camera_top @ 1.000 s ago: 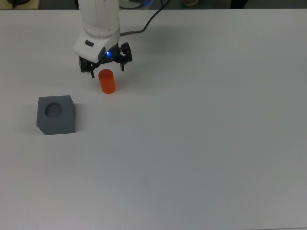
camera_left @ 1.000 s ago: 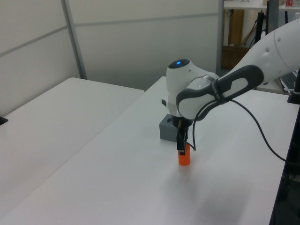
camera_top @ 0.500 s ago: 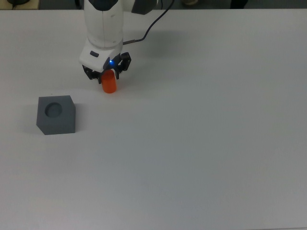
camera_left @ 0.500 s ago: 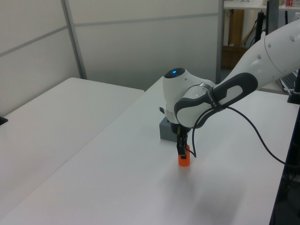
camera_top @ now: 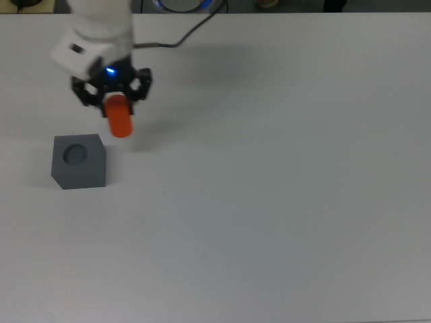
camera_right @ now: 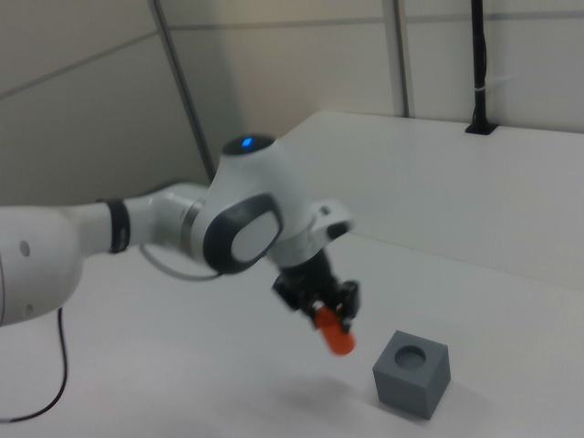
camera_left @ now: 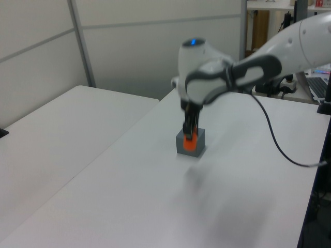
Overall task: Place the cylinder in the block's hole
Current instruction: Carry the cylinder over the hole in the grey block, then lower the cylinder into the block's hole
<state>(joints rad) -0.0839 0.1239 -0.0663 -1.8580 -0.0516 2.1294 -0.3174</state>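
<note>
Two-finger black gripper (camera_top: 111, 101) on white arm, upper left of top view, clamped on small bright orange cylinder (camera_top: 120, 116), holding it clear above white table (camera_top: 283, 202). Cylinder tilted in right view (camera_right: 334, 330), hanging below fingers. Matte slate-grey cube block (camera_top: 79, 161) with round recess in top, left edge of top view, below-left of cylinder, apart. Recess empty.

No text, label, brand, number or sign can be read anywhere.
</note>
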